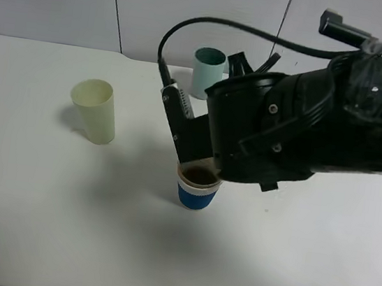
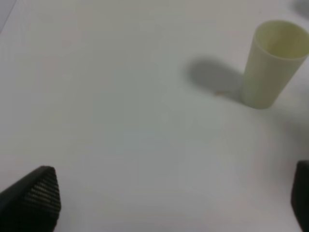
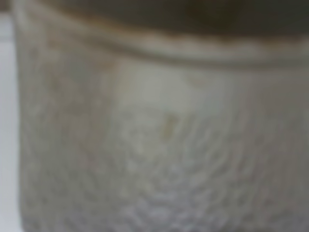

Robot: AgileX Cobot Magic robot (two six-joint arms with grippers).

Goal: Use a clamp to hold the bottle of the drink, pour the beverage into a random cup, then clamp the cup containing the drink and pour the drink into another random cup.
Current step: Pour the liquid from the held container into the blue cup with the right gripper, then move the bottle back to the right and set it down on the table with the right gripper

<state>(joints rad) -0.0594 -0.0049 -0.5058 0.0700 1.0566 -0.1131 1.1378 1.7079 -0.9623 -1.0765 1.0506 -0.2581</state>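
Blue-sleeved cup (image 1: 195, 196), clear-rimmed, holds brown beverage (image 1: 200, 177). Right gripper (image 1: 189, 160) sits at the cup's far rim, fingers pressed together. Left of the cup stands a tapered, pale yellow-green plastic tumbler (image 1: 95, 113). Left gripper (image 2: 164, 203) faces it, ribbed pads (image 2: 36, 198) spread wide. Behind the cup stands a teal tumbler (image 1: 205, 74).
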